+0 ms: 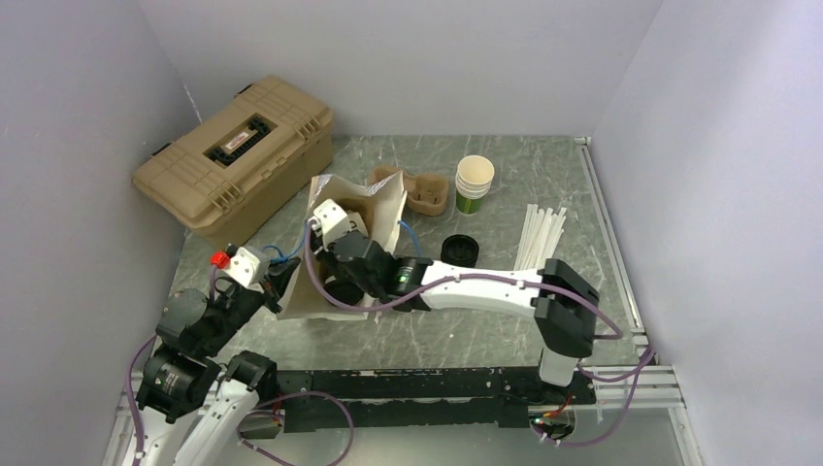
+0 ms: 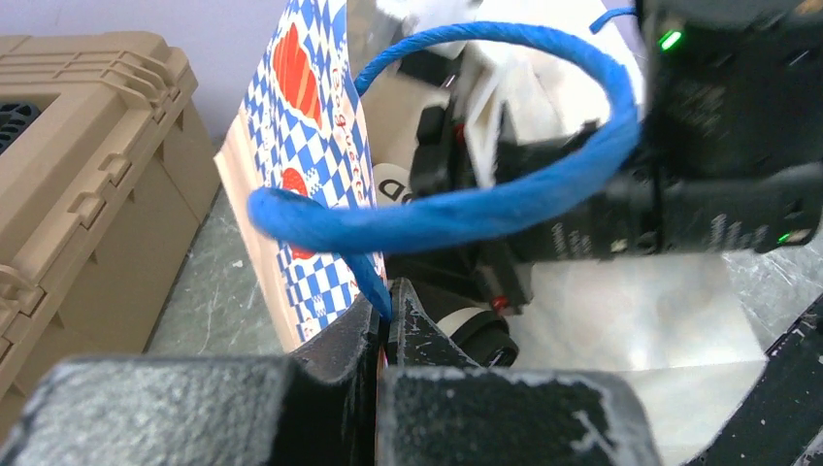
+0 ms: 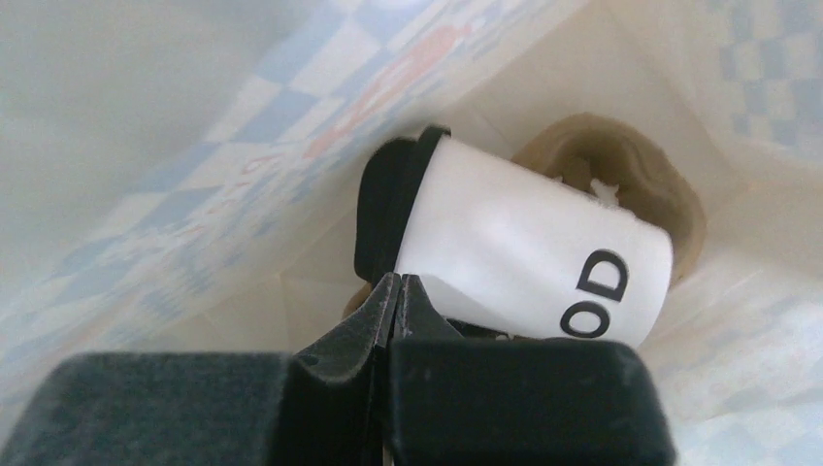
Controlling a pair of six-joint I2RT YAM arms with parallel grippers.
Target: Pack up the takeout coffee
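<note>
Two grippers, both closed. Right gripper [image 3: 398, 291]: fingers pressed together with nothing between them, inside the paper bag [image 3: 194, 146]. Takeout coffee [image 3: 524, 262] lies on its side in the bag, mid-frame in the right wrist view, lid toward frame left, brown pulp carrier [image 3: 631, 165] behind it. Left gripper [image 2: 386, 316], lower centre of its view: pinching the bag's edge at the blue handle [image 2: 466, 209].

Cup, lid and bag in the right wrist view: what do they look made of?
Cup: matte white paper, it seems, with printed black letters. Lid: smooth black, probably plastic. Bag: thin creased paper, likely; the blue check print shows through.
</note>
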